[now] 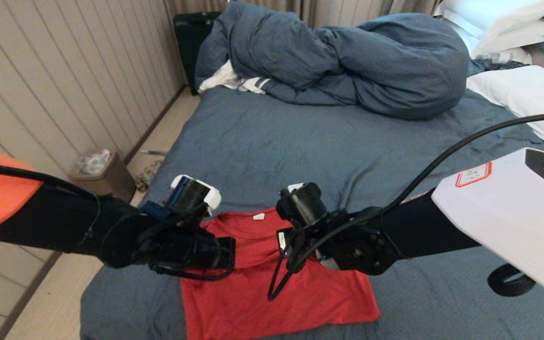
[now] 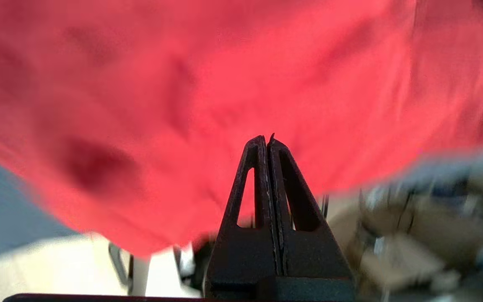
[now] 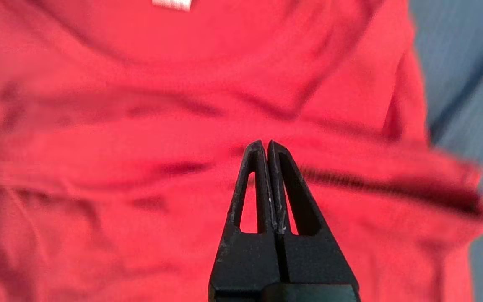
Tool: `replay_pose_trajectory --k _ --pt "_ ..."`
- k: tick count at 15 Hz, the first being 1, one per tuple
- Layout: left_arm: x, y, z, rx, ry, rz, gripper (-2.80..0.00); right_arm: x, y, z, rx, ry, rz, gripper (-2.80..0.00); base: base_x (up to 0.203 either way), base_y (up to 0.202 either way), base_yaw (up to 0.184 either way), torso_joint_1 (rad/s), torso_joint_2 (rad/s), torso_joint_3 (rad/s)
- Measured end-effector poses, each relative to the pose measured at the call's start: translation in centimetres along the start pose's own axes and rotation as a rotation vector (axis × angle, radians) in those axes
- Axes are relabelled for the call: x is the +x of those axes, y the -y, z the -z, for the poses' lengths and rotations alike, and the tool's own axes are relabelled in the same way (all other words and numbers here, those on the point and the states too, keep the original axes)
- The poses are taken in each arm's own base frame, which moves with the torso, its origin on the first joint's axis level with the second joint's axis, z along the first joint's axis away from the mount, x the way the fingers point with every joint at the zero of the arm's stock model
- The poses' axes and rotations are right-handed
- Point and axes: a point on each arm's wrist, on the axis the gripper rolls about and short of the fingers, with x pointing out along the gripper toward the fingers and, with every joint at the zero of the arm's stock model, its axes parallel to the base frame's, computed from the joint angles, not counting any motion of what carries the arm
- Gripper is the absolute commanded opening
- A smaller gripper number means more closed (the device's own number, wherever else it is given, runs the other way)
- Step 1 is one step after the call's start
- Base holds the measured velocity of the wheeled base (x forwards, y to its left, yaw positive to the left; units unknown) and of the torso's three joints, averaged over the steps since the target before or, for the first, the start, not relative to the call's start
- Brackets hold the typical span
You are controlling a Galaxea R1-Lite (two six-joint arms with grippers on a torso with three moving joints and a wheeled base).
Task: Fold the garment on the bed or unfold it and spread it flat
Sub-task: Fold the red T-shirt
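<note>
Two black grippers, left gripper (image 2: pixel 268 140) and right gripper (image 3: pixel 265 144), fingers pressed shut and apparently empty, hover over the red T-shirt (image 1: pixel 272 283) lying partly folded at the bed's (image 1: pixel 300 141) near edge, likely between folds.

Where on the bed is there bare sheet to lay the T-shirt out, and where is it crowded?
Bare sheet lies between the red T-shirt and the bunched duvet, and right of the shirt. Crowded: the bed's far end, with duvet and pillows, and over the shirt, where both arms hang.

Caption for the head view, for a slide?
Both closed grippers, left and right, poised above the red T-shirt on the bed.
</note>
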Motion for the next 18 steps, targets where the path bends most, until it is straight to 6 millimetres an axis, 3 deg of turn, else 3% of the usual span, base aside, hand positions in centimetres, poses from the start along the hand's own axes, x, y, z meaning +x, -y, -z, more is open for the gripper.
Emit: replay_pose_trajectory --k 4,9,13,18 --pt "3.1 1.9 2.4 0.061 -0.025 -0.002 -2.80 -1.1 2.8 0.0 0.082 -0.016 -0.018 -2.80 0.000 0.000 0.000 0.000 0.00 0.000" --pt "6.9 3.5 3.0 0.116 -0.007 -0.107 -2.80 -3.3 8.3 -3.3 0.200 0.046 -0.062 -2.80 0.000 0.000 0.000 0.000 0.00 0.000" --pt "9.2 1.8 0.5 0.066 0.042 -0.170 -2.80 -4.7 8.8 -4.9 0.217 0.106 -0.075 -2.80 0.000 0.000 0.000 0.000 0.00 0.000" --pt "9.5 0.0 -4.2 0.022 0.163 -0.206 -2.80 -5.1 8.8 -5.2 0.217 0.122 -0.081 -2.80 0.000 0.000 0.000 0.000 0.00 0.000"
